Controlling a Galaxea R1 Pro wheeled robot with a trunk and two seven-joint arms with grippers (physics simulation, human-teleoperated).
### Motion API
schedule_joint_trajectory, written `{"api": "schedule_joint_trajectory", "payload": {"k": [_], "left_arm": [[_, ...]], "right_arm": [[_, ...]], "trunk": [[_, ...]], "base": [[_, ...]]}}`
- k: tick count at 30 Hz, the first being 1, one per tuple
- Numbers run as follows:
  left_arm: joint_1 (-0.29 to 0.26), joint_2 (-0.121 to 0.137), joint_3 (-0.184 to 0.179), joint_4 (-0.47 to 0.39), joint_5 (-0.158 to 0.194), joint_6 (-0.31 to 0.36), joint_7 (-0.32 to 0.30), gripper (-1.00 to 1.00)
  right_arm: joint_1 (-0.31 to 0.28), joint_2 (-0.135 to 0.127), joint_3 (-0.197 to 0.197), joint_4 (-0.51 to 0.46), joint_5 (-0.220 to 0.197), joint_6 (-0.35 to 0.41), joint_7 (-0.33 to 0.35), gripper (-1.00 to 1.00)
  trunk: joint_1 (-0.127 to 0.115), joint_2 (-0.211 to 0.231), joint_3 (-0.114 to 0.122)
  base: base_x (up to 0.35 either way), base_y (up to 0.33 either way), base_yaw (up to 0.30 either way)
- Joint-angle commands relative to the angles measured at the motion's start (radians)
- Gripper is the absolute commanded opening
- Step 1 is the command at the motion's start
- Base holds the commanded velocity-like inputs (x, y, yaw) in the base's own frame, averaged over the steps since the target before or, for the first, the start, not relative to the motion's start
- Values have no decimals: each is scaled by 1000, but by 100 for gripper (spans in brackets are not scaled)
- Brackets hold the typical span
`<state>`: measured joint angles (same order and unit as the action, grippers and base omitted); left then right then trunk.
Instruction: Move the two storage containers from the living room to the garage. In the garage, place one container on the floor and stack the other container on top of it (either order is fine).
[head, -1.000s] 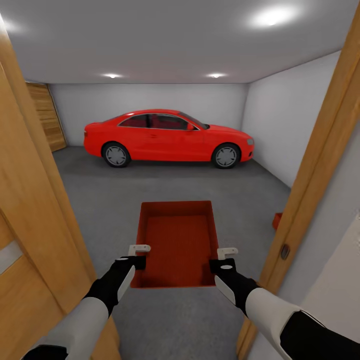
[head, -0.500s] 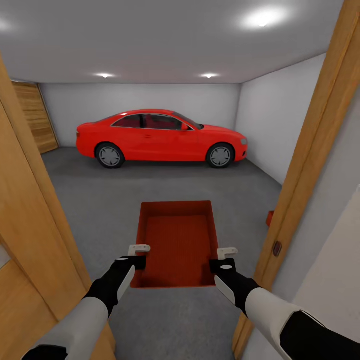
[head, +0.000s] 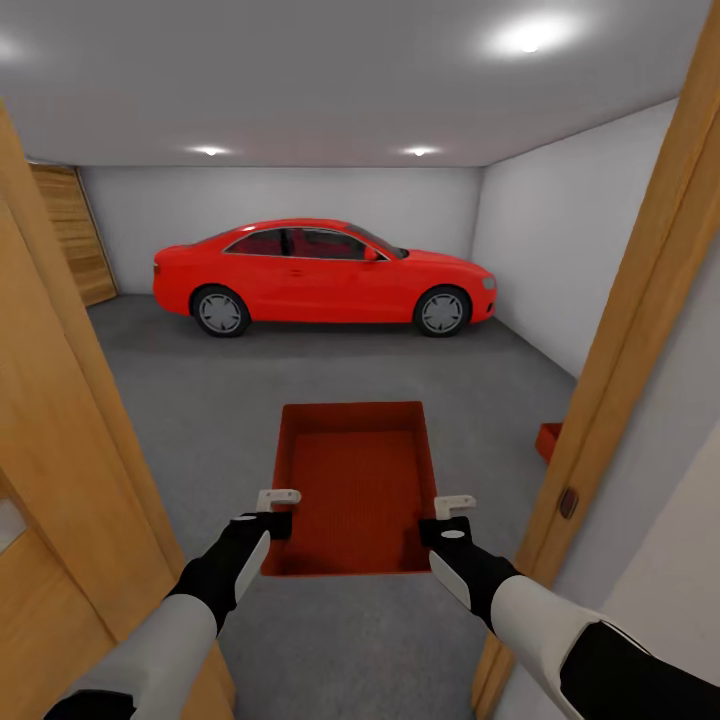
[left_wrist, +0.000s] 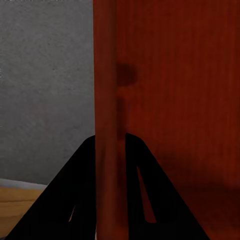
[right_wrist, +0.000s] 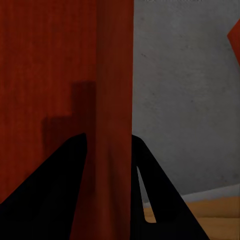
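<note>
One orange-red storage container (head: 355, 485) hangs level in front of me, above the garage's dark grey floor (head: 200, 400). My left gripper (head: 277, 510) is shut on its left wall and my right gripper (head: 452, 518) is shut on its right wall. In the left wrist view the container wall (left_wrist: 107, 100) runs between the black fingers (left_wrist: 75, 195). The right wrist view shows the other wall (right_wrist: 115, 75) pinched the same way. A corner of the second storage container (head: 549, 440) lies on the floor behind the right door frame, the same container (right_wrist: 235, 35) seen from the right wrist. The living room is out of view.
I stand in a doorway with wooden frames close on the left (head: 60, 420) and right (head: 630, 330). A red car (head: 320, 275) is parked across the far end of the garage. A wooden-plank door (head: 70, 235) is at the far left, and pale grey walls (head: 560, 260) enclose the room.
The whole view has shifted, so the camera moved within the doorway. More of the container on the floor shows past the right frame. Both grippers keep the same hold.
</note>
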<state>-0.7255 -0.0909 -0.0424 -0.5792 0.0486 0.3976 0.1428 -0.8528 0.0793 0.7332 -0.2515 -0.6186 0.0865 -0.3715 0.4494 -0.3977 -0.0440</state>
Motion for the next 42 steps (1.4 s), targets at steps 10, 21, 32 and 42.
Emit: {"api": "schedule_joint_trajectory", "payload": {"k": [10,21,32,42], "left_arm": [[0,-4,-4,1,8,6,12,-100],[0,-6,-4,1,8,6,12,-100],[0,-6,-4,1,8,6,13,-100],[0,-9,-2,4,6,6,14,-100]], "right_arm": [[-2,0,-21,-12,25,9,-77,-100],[-2,0,-21,-12,25,10,-76,-100],[-2,0,-21,-12,25,9,-76,-100],[-2,0,-21,-12,25,9,-76,-100]], "trunk": [[1,-2,-2],[1,-2,-2],[1,-2,-2],[1,-2,-2]], "base": [[3,5,0],[0,0,0],[7,0,0],[274,0,0]]}}
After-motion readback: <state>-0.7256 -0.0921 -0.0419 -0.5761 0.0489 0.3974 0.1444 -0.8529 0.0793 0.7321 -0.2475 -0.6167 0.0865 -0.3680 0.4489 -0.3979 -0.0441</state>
